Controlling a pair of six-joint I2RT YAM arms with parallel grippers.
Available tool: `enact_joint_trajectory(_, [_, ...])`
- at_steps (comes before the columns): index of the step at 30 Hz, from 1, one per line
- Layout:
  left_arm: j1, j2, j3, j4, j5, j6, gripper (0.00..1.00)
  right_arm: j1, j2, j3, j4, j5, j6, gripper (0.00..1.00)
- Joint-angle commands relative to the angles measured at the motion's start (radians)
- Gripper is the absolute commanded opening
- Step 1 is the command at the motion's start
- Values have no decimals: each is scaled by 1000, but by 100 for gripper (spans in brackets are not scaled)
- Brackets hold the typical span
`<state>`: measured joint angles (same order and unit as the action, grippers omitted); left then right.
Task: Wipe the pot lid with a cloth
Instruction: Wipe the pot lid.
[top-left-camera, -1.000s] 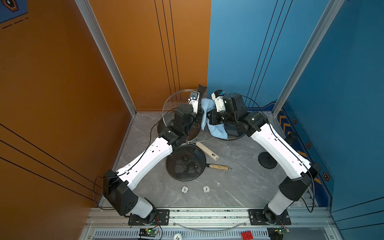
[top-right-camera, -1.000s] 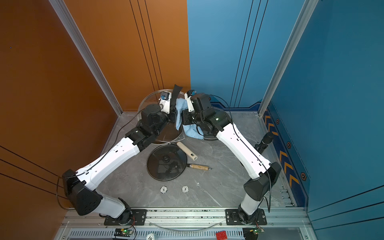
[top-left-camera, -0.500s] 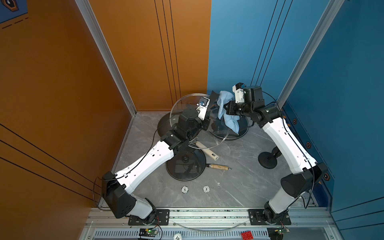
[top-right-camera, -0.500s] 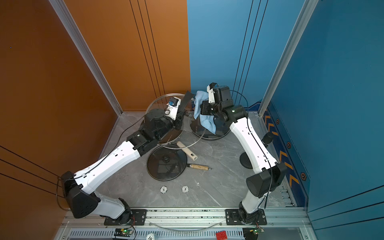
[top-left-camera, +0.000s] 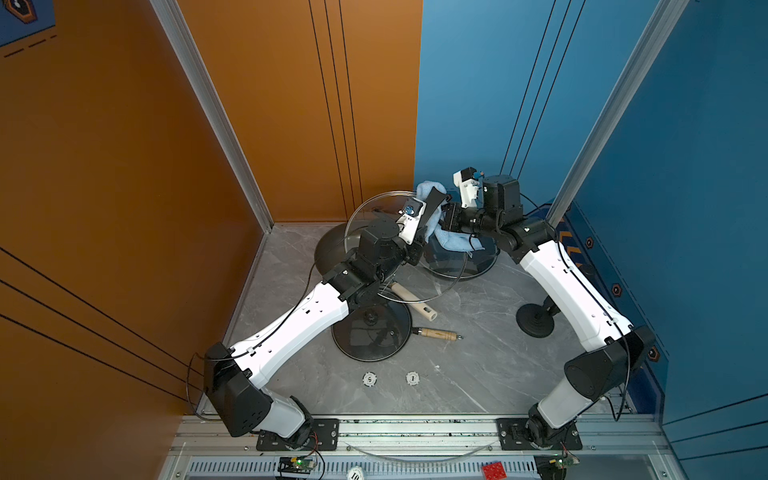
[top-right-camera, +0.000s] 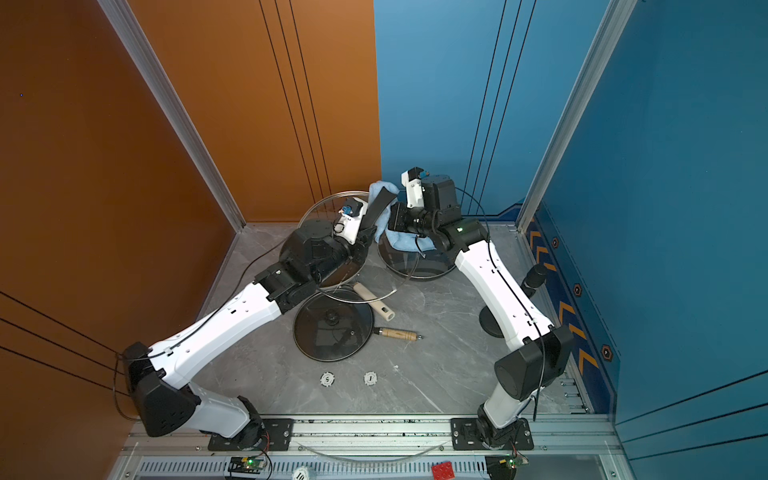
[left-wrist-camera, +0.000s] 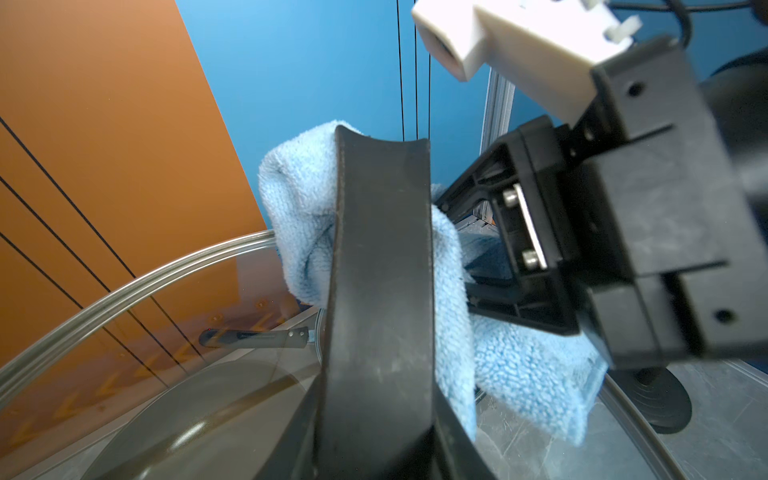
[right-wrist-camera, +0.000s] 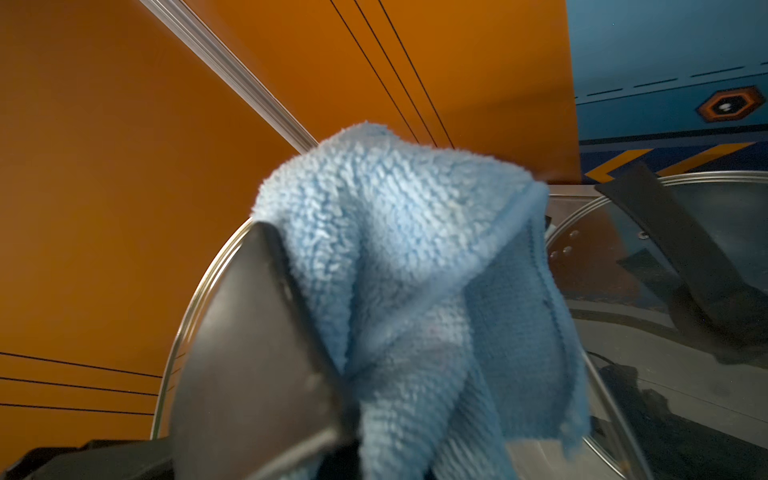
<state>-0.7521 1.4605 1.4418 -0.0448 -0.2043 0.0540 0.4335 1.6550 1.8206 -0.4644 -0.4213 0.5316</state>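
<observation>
I am looking down on a grey bench walled in orange and blue, with both arms reaching toward the middle of its back edge. The left gripper (top-left-camera: 430, 212) holds a large glass pot lid (top-left-camera: 374, 212) off the bench, tilted with its face toward the right arm. Its fingers are closed on the lid, though the exact spot they pinch is hidden. The lid's long black handle (left-wrist-camera: 378, 270) lies across the glass.

The right gripper (top-left-camera: 446, 218) is pressed tight on a bunched light-blue cloth (top-left-camera: 455, 243). The wad sits at the lid's upper, far rim, right against that black handle. I cannot tell whether it is pressing on the glass or is only just beside it.

I judge that the wiping stroke must run down and across the lid face, away from the rim. The lid's handle is the thing in its way.

Under the raised lid stands a covered frying pan (top-left-camera: 372, 332) with a wooden handle, and near it lies a pale handle (top-left-camera: 411, 299). A second glass lid (top-left-camera: 461, 266) rests below the cloth. A black round stand (top-left-camera: 536, 322) stands near the right edge, and two small tokens (top-left-camera: 369, 379) lie toward the front edge.
</observation>
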Motion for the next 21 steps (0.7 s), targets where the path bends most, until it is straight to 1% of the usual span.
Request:
enact_joint_trajectory(1, [-22,-48,51,200,31,-9,0,2,11,-18,54,-41,50,0])
enact_joint_trajectory(4, [-26,-55,48,201,31,-2,0,-7,31,-2,-20,18,-9,0])
enact_joint_trajectory(7, [-30,-61,43,200,28,6,0,-20,49,21,-98,109,-77,0])
enact_joint_trajectory(13, [-41,-53,48,190,66,25,0,-85,72,18,-128,162,-114,0])
enact_joint_trajectory(17, [-48,-39,45,172,102,35,0,-126,77,26,-135,167,-120,0])
enact_joint_trajectory(18, [-47,-35,44,162,113,40,0,-141,73,34,-133,143,-105,0])
enact_joint_trajectory(21, [-44,-17,51,109,181,70,0,-192,56,59,-68,-9,-24,0])
